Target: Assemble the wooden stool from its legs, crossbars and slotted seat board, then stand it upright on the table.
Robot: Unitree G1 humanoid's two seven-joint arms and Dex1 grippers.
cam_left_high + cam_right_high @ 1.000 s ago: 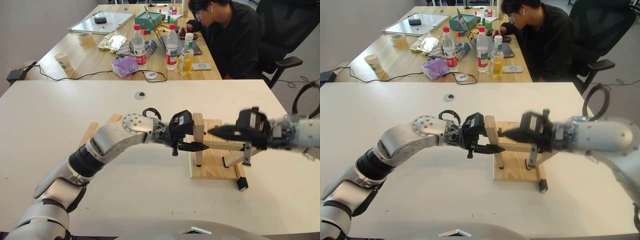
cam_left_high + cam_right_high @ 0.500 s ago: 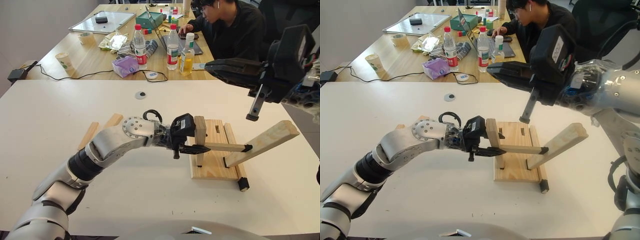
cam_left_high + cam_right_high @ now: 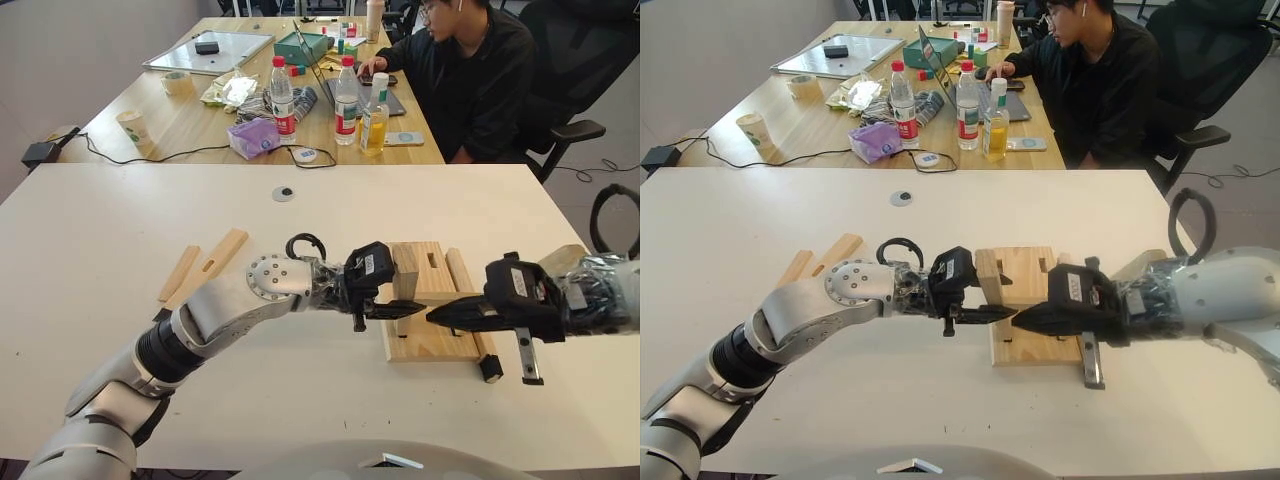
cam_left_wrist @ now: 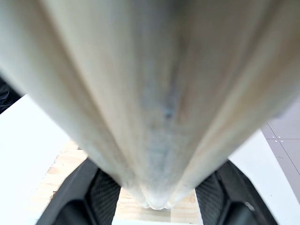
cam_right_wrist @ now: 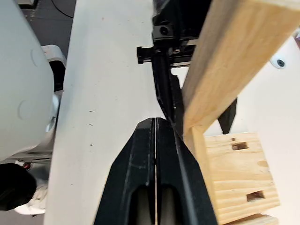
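The right gripper (image 3: 434,317) has swung down from overhead to just beside the upright leg (image 3: 405,265).

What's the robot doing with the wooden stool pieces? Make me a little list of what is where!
seat board: lying flat on the white table, slots facing up
leg: standing up at the board's left edge
left gripper: shut on the leg, low down
right gripper: shut, empty, tips close to the left gripper
spare wooden pieces: two, lying on the table further left
done yet: no, only partly built

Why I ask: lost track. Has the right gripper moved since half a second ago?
Yes. The right gripper dropped from high above the seat board to low over its near edge.
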